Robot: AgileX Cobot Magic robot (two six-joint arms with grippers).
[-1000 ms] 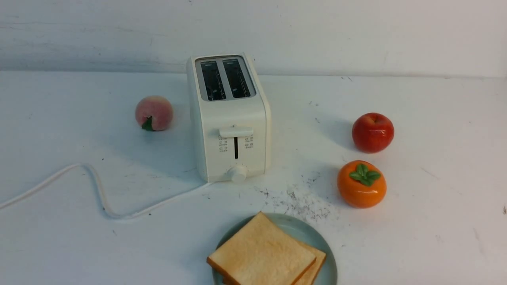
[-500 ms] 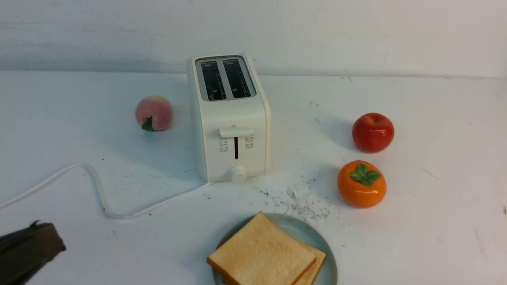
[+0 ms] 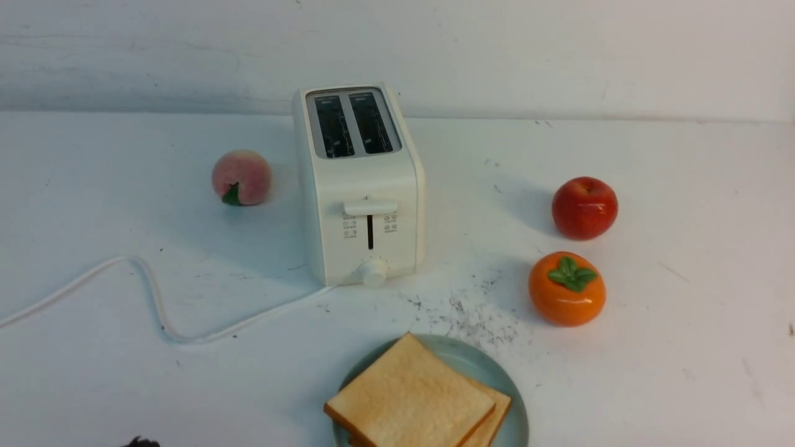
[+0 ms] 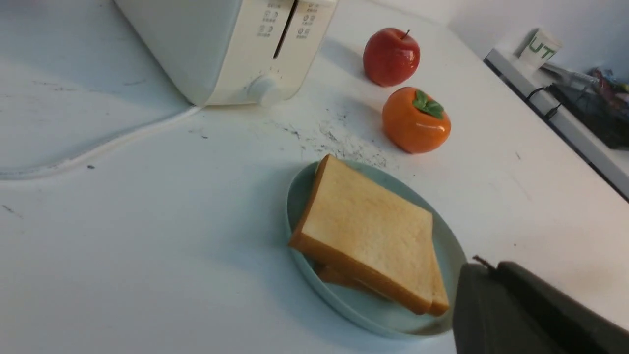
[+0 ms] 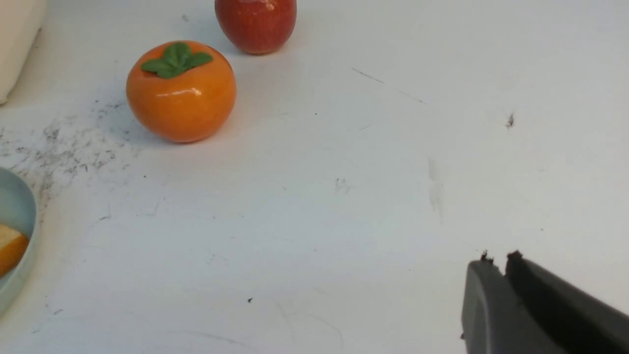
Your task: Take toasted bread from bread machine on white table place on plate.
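Two slices of toasted bread lie stacked on the plate (image 3: 487, 367) at the front middle of the white table (image 3: 683, 323): the top slice (image 3: 410, 397) covers most of the lower one (image 3: 495, 417). The bread machine (image 3: 360, 180) stands behind, both slots empty, lever up. In the left wrist view my left gripper (image 4: 486, 268) is shut and empty, just beside the plate's rim (image 4: 300, 196) and the bread (image 4: 368, 231). Only its dark tip (image 3: 141, 442) shows at the front view's bottom edge. My right gripper (image 5: 496, 258) is shut and empty over bare table, apart from the plate (image 5: 19, 206).
A peach (image 3: 241, 177) sits left of the bread machine. A red apple (image 3: 584, 207) and an orange persimmon (image 3: 566, 288) stand at the right. The white cord (image 3: 155, 298) loops across the left front. Dark speckles (image 3: 472, 316) mark the table behind the plate.
My left gripper came into the front view at the bottom left half a second ago and has since dropped back, leaving only a tip at the bottom edge. Nothing else moved.
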